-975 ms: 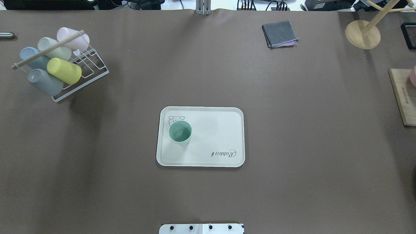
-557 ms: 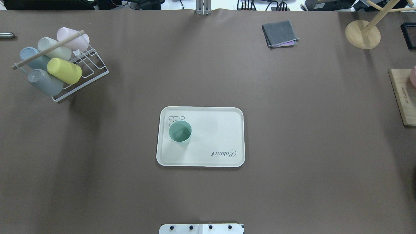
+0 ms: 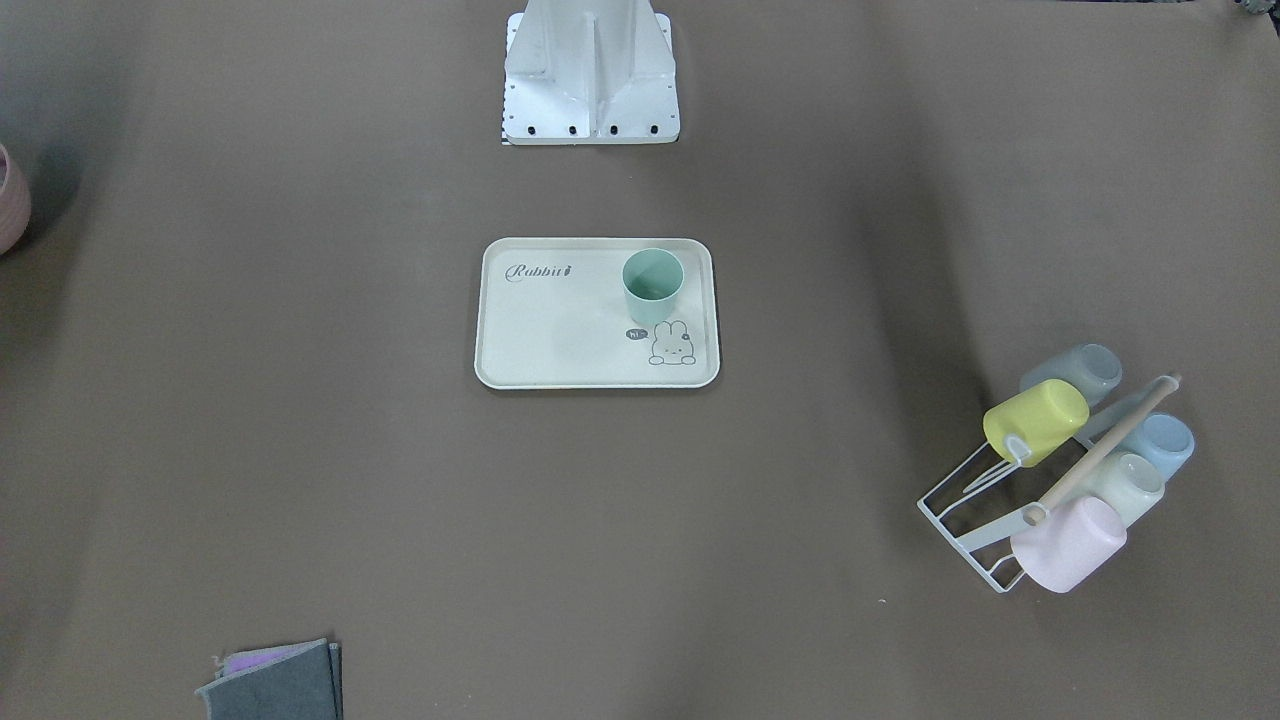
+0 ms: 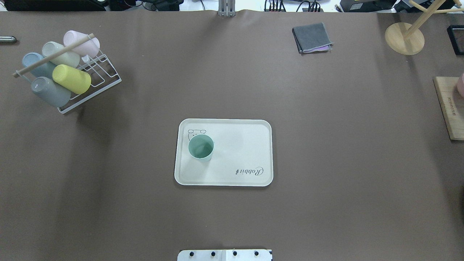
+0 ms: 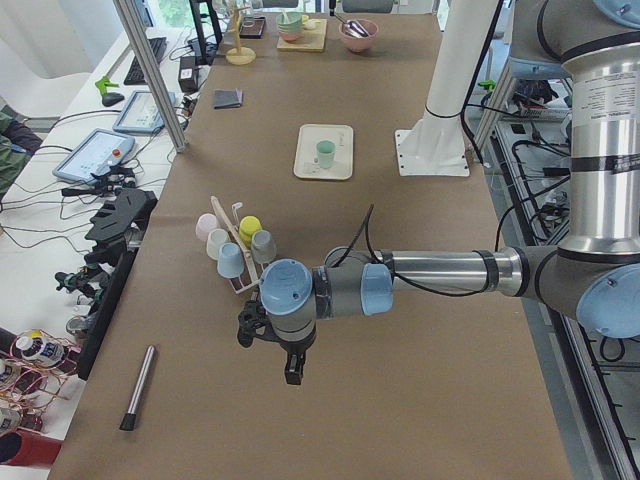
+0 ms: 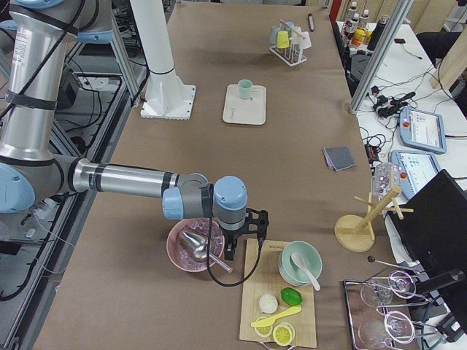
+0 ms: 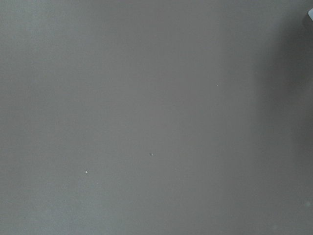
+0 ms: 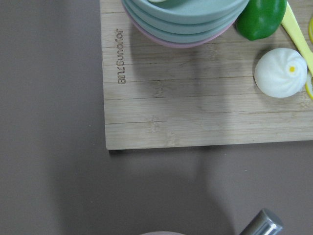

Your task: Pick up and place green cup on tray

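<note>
Plainly, the green cup (image 4: 201,147) stood upright and mouth-up on the tray (image 4: 239,145), at the end toward the robot's left, with nothing gripping it. The front-facing view showed the cup just beside a small cartoon bunny with a tiny "hi" bubble, and "Rabbit" in script near the tray's other end.

The left gripper (image 5: 275,352) hung over bare brown table cover, near a wire rack (image 4: 101,72) of cups lying on their sides and well apart from the tray. The right gripper (image 6: 246,237) hung at the opposite end of the table, between a pink bowl (image 6: 195,244) and a wooden board (image 8: 195,107). Whether either gripper's jaws were spread or closed could not be told from these side views. The board bore a burned-in brand word along its edge, not surely legible, beside stacked bowls (image 8: 186,19).
</note>
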`<state>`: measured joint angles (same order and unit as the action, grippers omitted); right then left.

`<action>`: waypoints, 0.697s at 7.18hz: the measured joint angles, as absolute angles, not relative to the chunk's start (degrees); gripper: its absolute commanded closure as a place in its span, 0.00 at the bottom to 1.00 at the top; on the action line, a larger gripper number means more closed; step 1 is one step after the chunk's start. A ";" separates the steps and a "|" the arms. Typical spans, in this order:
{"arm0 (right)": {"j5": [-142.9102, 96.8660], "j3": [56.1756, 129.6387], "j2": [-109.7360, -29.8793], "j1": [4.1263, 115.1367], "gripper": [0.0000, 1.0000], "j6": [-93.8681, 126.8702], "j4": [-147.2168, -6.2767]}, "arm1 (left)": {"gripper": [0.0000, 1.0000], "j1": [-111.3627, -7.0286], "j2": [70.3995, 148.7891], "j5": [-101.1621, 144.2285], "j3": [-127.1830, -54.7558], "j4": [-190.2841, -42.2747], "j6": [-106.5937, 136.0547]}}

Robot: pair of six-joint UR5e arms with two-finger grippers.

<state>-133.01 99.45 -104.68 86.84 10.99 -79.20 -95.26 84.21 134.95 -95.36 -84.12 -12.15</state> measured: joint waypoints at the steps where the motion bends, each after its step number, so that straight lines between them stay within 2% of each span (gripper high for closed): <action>1: -132.99 99.43 -104.69 86.84 0.00 10.99 -79.20 | 0.02 -95.27 84.02 134.94 -95.26 -84.12 -12.16; 5: -133.12 99.41 -104.74 86.84 0.00 11.04 -79.19 | 0.02 -95.27 83.61 134.91 -95.27 -84.11 -12.11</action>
